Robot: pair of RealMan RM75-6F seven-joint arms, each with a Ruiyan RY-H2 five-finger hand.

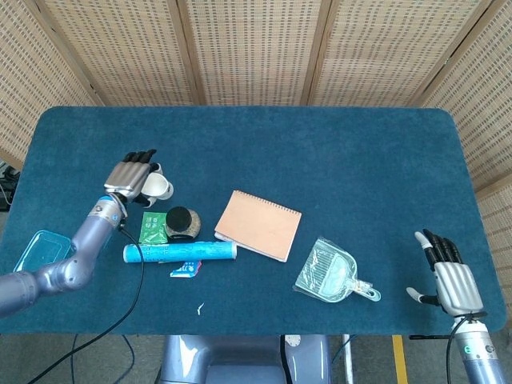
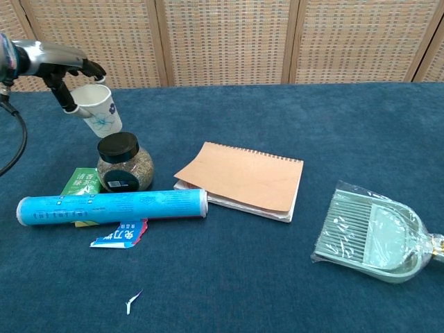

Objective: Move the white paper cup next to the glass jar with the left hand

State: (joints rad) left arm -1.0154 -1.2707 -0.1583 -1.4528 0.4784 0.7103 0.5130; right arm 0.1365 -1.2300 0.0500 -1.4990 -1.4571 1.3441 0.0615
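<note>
My left hand [image 1: 133,176] [image 2: 64,73] holds the white paper cup [image 1: 158,187] [image 2: 98,110], which has a blue flower print, lifted and tilted above the table. The cup hangs just behind and left of the glass jar [image 1: 182,223] [image 2: 124,162], a round jar with a black lid and grainy contents. My right hand [image 1: 450,278] rests open at the table's near right corner, fingers spread, holding nothing.
A blue tube [image 1: 179,252] [image 2: 111,207] lies in front of the jar, with a green packet [image 1: 152,227] and a torn wrapper [image 2: 118,235] beside it. A tan notebook [image 1: 258,225], a light green dustpan in clear plastic wrap [image 1: 332,272] and a blue lid [image 1: 36,250] are also on the blue table [image 1: 320,152].
</note>
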